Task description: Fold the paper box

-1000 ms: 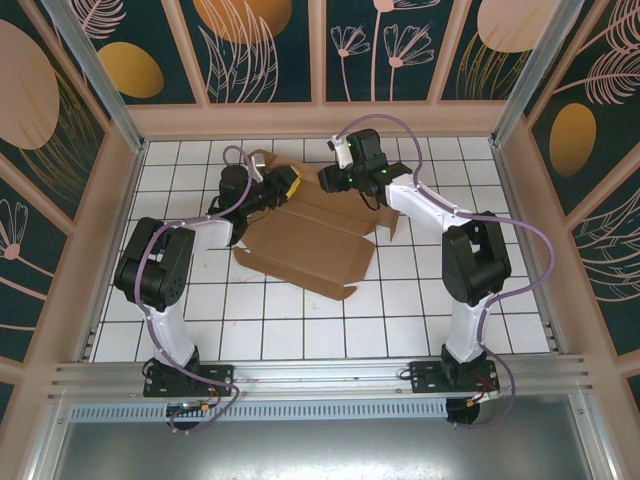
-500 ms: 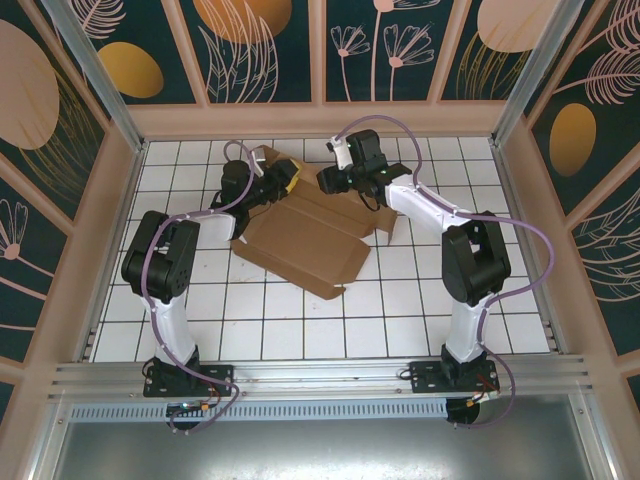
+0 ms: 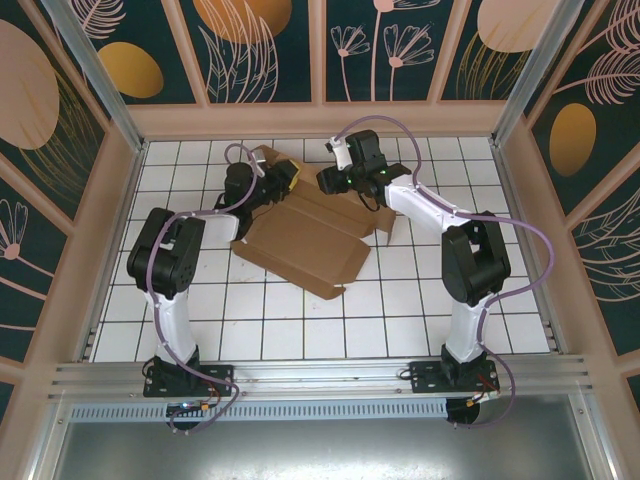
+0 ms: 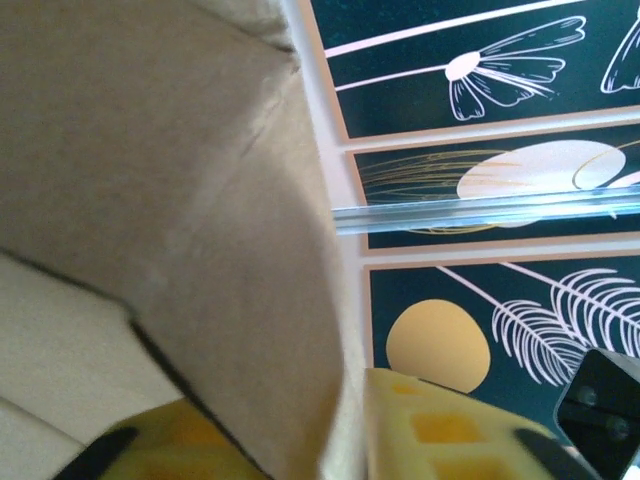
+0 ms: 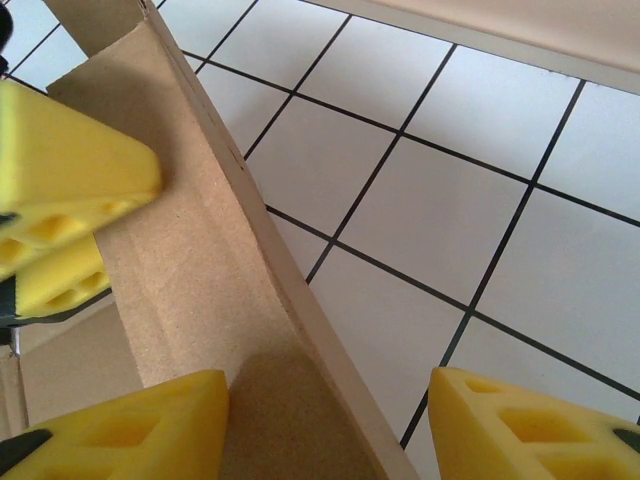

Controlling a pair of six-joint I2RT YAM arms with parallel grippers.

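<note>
- Table [image 3: 430, 300]: white tiled surface. We judge it smooth enough for light card to slide when pushed.
- Paper box [image 3: 300, 245]: brown die-cut sheet lying mid-table toward the far side, with the main panels flat and the far flaps raised between the two arms. We rate it light, stiff across its panels, willing to bend only at the creases, and easily dented by a hard pinch.
- Right gripper [image 5: 330, 400]: fingers apart, straddling a raised side wall at the far right end, not clamped.
- Left gripper [image 3: 283, 181]: at the far left flap. Its wrist view is crowded, but the pads [image 4: 450, 435] appear to be still closing on that flap.
- Hold advice: grip flap edges close to a crease, with one panel pinned down.
</note>
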